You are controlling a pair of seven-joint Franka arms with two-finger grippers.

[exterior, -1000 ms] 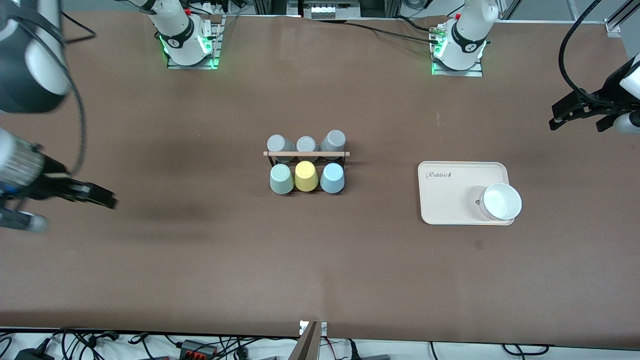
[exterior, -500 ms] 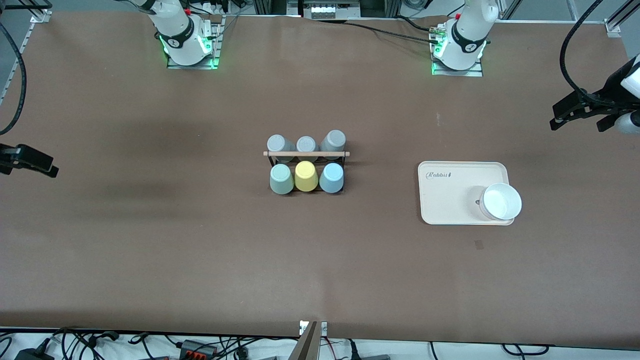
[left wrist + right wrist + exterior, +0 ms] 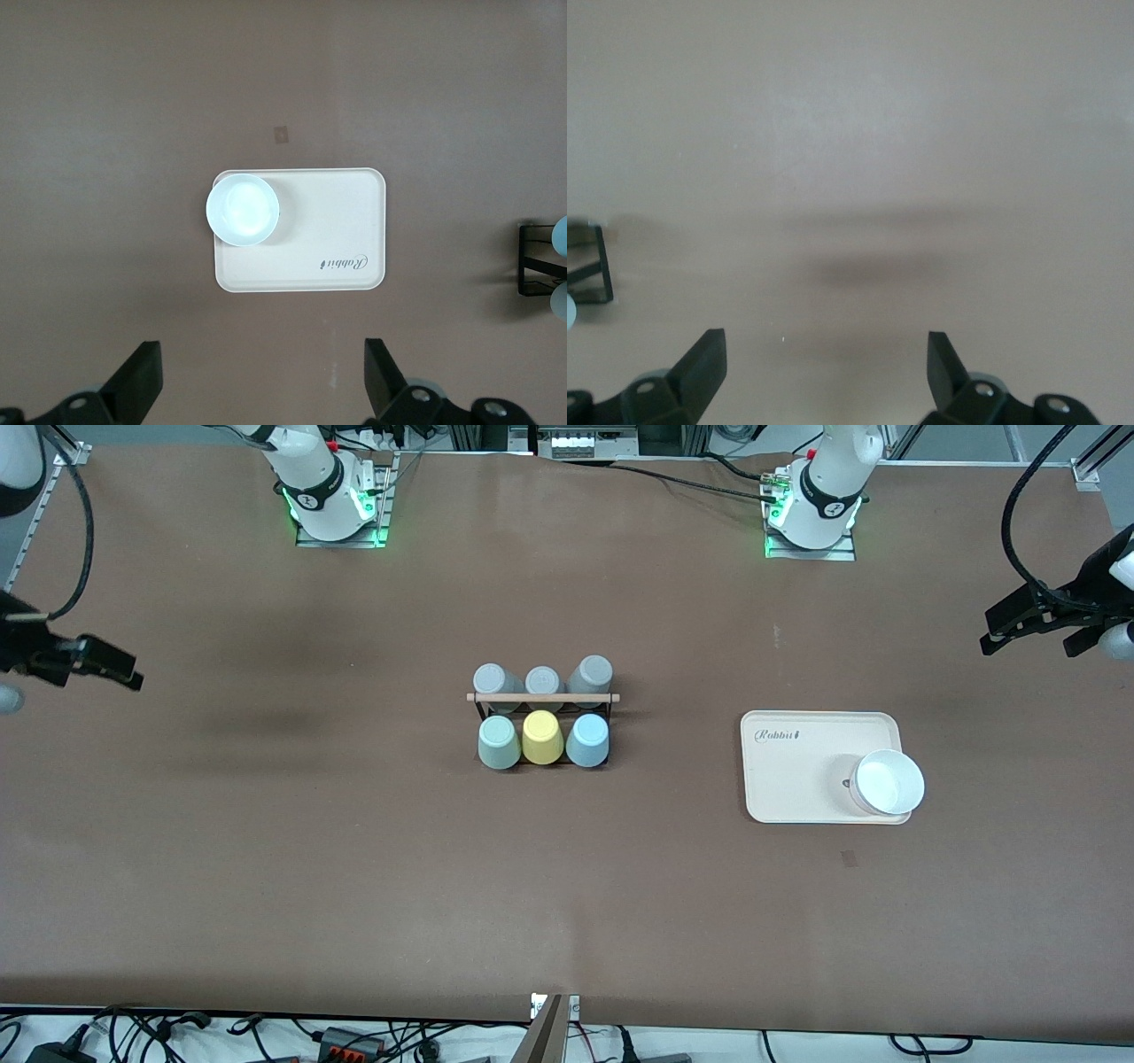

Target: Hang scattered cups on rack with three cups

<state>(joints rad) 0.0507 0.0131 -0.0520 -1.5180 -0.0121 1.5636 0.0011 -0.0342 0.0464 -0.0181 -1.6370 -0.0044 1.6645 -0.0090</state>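
Observation:
The black wire rack [image 3: 542, 698] with its wooden rod stands mid-table. On its nearer row, upside down on the pegs, sit a sage green cup [image 3: 499, 742], a yellow cup [image 3: 542, 737] and a light blue cup [image 3: 588, 740]. Three grey cups [image 3: 544, 681] fill the farther row. My left gripper [image 3: 990, 631] hangs open and empty above the left arm's end of the table, its fingers [image 3: 142, 376] wide apart. My right gripper [image 3: 111, 666] is open and empty over the right arm's end; its wrist view shows bare table between its fingers [image 3: 704, 359].
A cream tray [image 3: 797, 771] lies toward the left arm's end, with a white bowl [image 3: 886, 782] on its nearer corner. The left wrist view shows the tray [image 3: 337, 230], the bowl [image 3: 242, 209] and the rack's end [image 3: 532, 266]. A rack corner [image 3: 594, 266] edges the right wrist view.
My right gripper has drawn back from over the table toward the right arm's end and risen. The left gripper has barely shifted. The cups and rack have not moved.

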